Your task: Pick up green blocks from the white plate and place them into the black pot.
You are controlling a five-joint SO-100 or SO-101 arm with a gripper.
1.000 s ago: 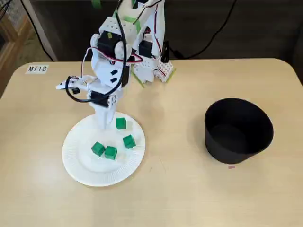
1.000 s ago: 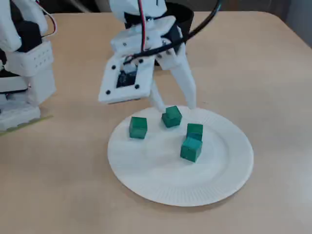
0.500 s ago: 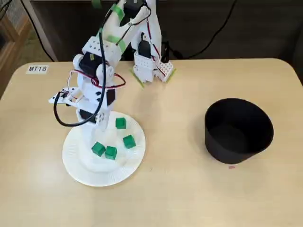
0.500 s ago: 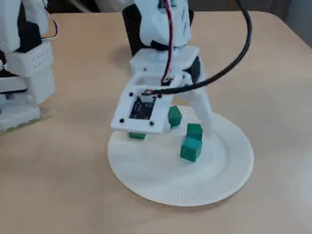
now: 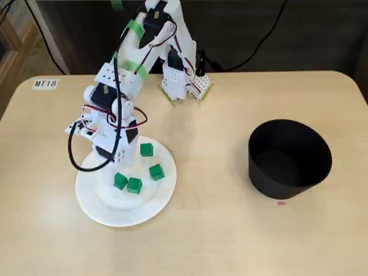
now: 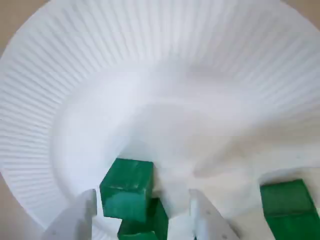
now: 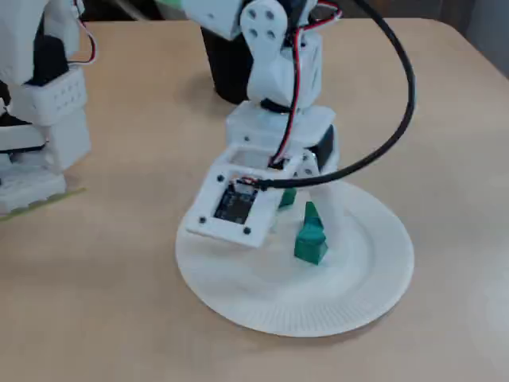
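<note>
Several green blocks lie on the white paper plate (image 5: 95, 198): one (image 5: 146, 150) at its far side, one (image 5: 156, 171) to the right, and a touching pair (image 5: 119, 180) (image 5: 134, 185) near the middle. My gripper (image 5: 115, 165) hangs low over the plate's upper left part. In the wrist view the gripper (image 6: 142, 200) is open; its two white fingertips (image 6: 80, 217) stand either side of a green block (image 6: 126, 187) with a second block (image 6: 150, 225) right behind it. Another block (image 6: 287, 202) lies off to the right. The black pot (image 5: 289, 158) stands far right, apart.
The arm's base (image 5: 181, 80) stands at the table's back edge. A label reading MT18 (image 5: 45, 84) is stuck at the back left. In the side fixed view the wrist camera board (image 7: 235, 207) hides part of the plate (image 7: 350, 294) and some blocks.
The arm has swung left and lowered from the plate's far rim towards its middle. The open fingers now stand around the paired blocks. No block has moved.
</note>
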